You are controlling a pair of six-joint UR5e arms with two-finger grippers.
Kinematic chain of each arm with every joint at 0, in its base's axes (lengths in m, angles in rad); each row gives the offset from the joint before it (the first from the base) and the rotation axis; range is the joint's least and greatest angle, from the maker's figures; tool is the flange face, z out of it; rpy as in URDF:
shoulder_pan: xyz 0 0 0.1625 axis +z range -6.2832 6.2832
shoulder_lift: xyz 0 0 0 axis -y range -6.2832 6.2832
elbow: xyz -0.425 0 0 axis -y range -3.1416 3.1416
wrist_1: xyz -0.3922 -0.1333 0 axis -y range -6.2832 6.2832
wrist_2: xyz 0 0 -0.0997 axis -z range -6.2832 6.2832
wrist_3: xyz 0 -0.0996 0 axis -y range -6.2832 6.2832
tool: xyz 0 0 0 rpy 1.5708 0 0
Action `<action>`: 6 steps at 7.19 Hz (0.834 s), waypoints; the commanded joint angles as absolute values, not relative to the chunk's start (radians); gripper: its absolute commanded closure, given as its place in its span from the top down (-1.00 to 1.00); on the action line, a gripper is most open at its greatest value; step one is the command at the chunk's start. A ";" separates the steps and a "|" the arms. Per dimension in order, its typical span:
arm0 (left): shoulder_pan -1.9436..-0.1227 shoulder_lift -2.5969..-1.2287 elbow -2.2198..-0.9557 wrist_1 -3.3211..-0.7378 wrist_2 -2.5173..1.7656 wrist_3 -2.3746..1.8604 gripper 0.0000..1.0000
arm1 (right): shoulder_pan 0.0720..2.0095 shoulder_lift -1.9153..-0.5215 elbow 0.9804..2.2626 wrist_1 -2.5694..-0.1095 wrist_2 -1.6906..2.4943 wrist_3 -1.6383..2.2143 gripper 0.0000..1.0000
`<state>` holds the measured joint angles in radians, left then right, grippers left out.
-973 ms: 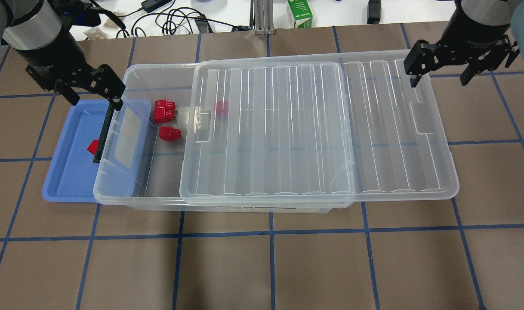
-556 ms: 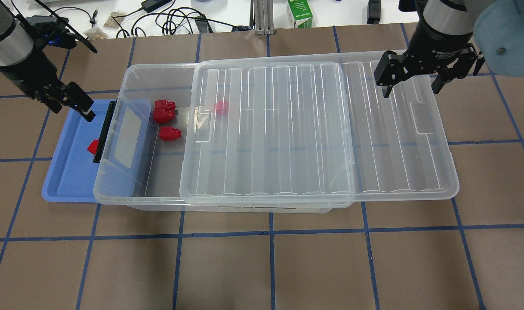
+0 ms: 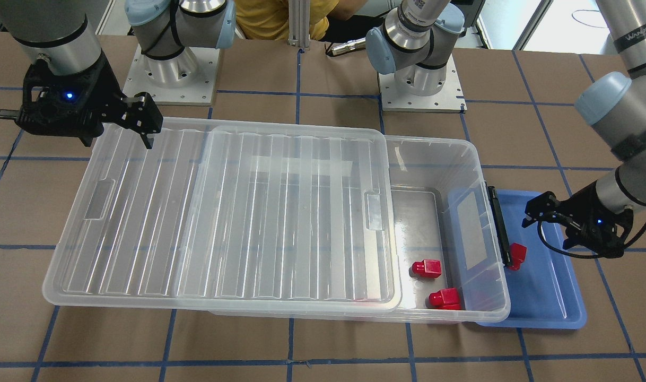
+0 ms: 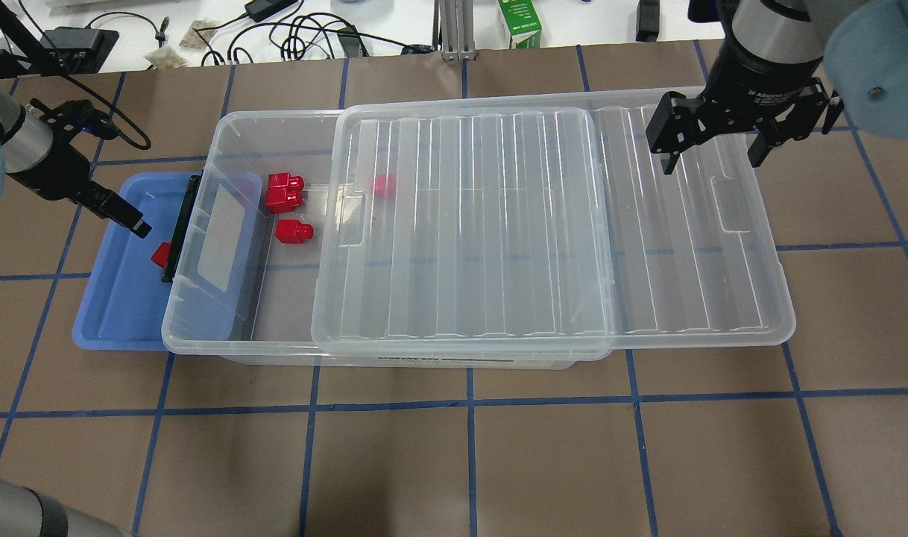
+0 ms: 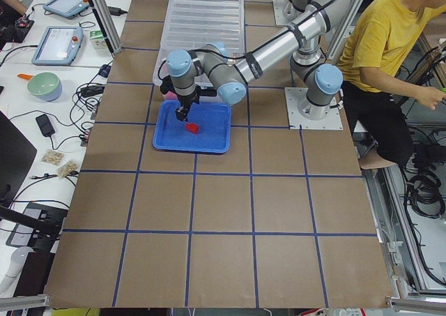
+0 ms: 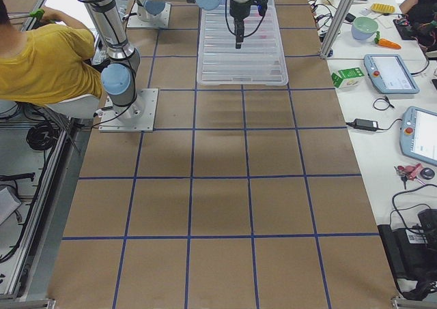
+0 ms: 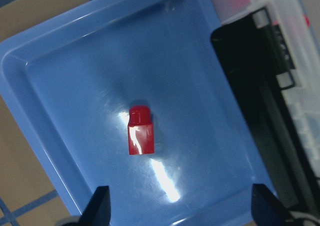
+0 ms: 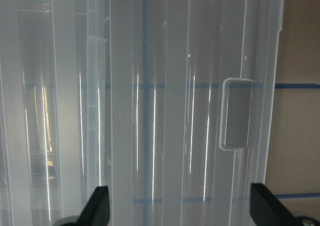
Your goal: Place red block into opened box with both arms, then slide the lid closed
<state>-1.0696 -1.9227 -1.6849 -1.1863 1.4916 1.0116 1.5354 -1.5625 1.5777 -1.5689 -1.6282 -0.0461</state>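
Observation:
One red block [image 4: 159, 253] [image 3: 516, 254] [image 7: 140, 131] lies on the blue tray [image 4: 118, 313] [image 7: 60, 86], just outside the box's short side. My left gripper [image 4: 130, 220] [image 3: 540, 212] [image 7: 182, 208] hangs open over the tray, and the block shows ahead between its fingers without touching them. The clear box [image 4: 275, 123] [image 3: 461, 151] is open at its left end, where two red blocks [image 4: 285, 190] lie inside. The ribbed lid [image 4: 536, 224] [image 3: 222, 212] [image 8: 150, 111] covers the rest and overhangs to the right. My right gripper [image 4: 711, 156] [image 3: 116, 140] [image 8: 182, 206] is open above the lid's far right corner.
A black bar clasp [image 4: 180, 231] stands on the box's short side beside the tray. Another red piece [image 4: 383, 185] shows dimly under the lid. Cables and a green carton [image 4: 519, 22] lie beyond the table's back edge. A person in a yellow shirt [image 5: 390, 44] sits behind the robot.
My left gripper has swung away from the box's corner, leftward and down over the blue tray. My right gripper has moved left, from off the lid to over its far right corner.

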 commanded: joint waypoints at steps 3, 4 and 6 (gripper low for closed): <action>-1.051 -2.013 -1.722 -1.124 1.444 1.036 1.00 | 1.532 -1.588 1.572 -1.503 -1.623 -0.046 1.00; -1.051 -2.023 -1.727 -1.117 1.442 1.020 1.00 | 1.532 -1.588 1.572 -1.508 -1.621 -0.046 1.00; -1.055 -2.037 -1.735 -1.094 1.442 0.953 1.00 | 1.534 -1.588 1.572 -1.511 -1.631 -0.046 1.00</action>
<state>-1.0539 -2.0280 -1.7279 -1.1020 1.4419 0.9788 1.5334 -1.5873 1.5724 -1.5082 -1.6280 -0.0460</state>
